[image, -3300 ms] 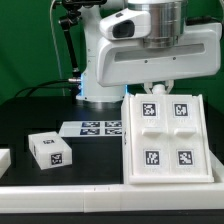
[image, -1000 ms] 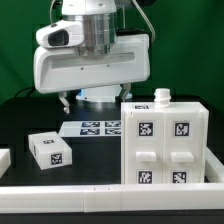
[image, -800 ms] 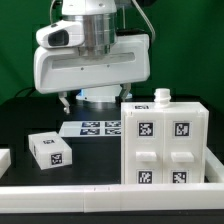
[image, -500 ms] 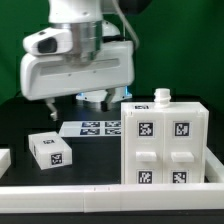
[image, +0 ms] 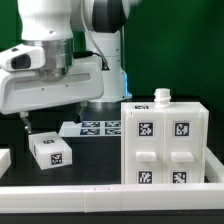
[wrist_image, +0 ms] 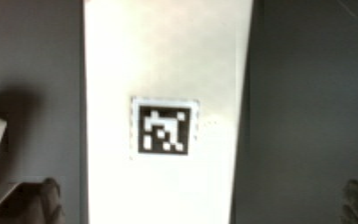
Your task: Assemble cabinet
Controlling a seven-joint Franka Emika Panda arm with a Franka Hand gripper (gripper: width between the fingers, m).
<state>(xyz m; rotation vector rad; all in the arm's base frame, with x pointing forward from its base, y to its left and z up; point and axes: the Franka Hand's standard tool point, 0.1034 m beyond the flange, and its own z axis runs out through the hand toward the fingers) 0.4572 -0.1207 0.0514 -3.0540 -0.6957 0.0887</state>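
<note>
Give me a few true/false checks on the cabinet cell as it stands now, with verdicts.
1. The large white plastic cabinet box stands upright at the exterior view's right, with four square markers facing the camera. True.
2. The gripper is shut on a part. False: its fingers are spread wide in the wrist view and it grips nothing.
3. The small white tagged block sits on top of the cabinet box. False: it lies on the dark table, apart from the box, to the exterior view's left of it.
4. The marker board lies flat on the table behind the block. True.
5. A small white round peg sticks up from the cabinet box's top. True.
</note>
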